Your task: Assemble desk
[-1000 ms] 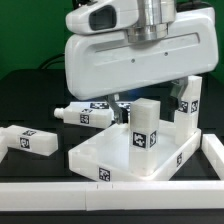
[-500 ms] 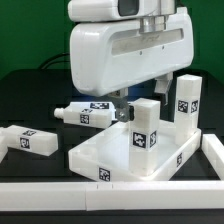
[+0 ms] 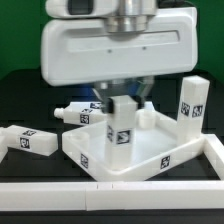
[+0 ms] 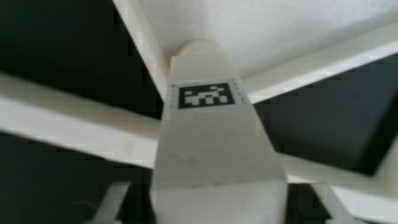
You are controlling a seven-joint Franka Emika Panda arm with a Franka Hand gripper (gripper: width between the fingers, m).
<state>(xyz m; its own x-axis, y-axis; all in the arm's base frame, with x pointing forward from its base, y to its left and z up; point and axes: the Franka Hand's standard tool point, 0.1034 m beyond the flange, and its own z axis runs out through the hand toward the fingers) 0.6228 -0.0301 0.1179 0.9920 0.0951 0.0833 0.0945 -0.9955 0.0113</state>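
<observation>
The white desk top (image 3: 88, 152) lies on the black table like a rimmed tray. One tagged leg (image 3: 122, 126) stands upright in it near the middle of the exterior view. A second leg (image 3: 190, 103) stands at its far right corner. My gripper (image 3: 126, 100) hangs straight above the middle leg, its fingers down either side of the leg's upper end and shut on it. In the wrist view the leg (image 4: 210, 140) fills the space between my gripper's (image 4: 214, 208) dark pads, with the top's rim (image 4: 71, 100) behind it.
Two loose tagged legs lie on the table at the exterior view's left, one near (image 3: 28, 140) and one farther back (image 3: 84, 113). A white rail (image 3: 110, 190) runs along the front and turns up at the right (image 3: 214, 150).
My gripper has moved toward the exterior view's left with the middle leg. The desk top has shifted and turned with it, its near corner now farther left.
</observation>
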